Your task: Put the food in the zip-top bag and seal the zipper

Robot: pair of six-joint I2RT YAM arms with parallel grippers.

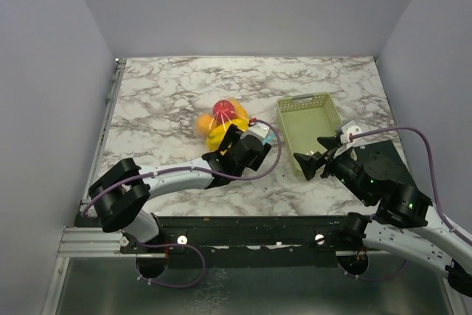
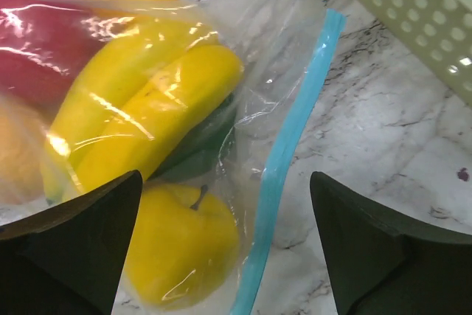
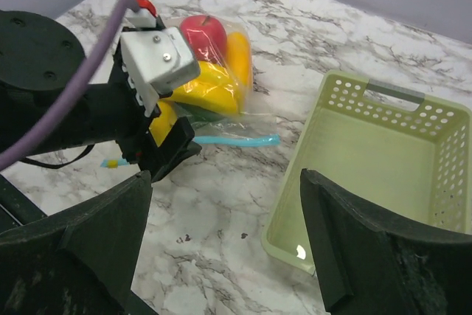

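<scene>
Gap between the bag [image 1: 219,125] and the basket [image 1: 287,134] is pretty tight, and the left hand [image 2: 228,247] is moving right in it, fingers spread. Right hand [image 1: 313,161] crowds the basket's near corner. Far half of the counter [image 1: 295,79] has lots of room.

Soft, even overhead light is filling all three views, casting only faint shadows on the marble tabletop [image 1: 169,94]. White glare is streaking across the crinkled zip-top bag [image 2: 258,71] in the left wrist view. The dark jaws are blurring out of focus at the bottom of both wrist views.
</scene>
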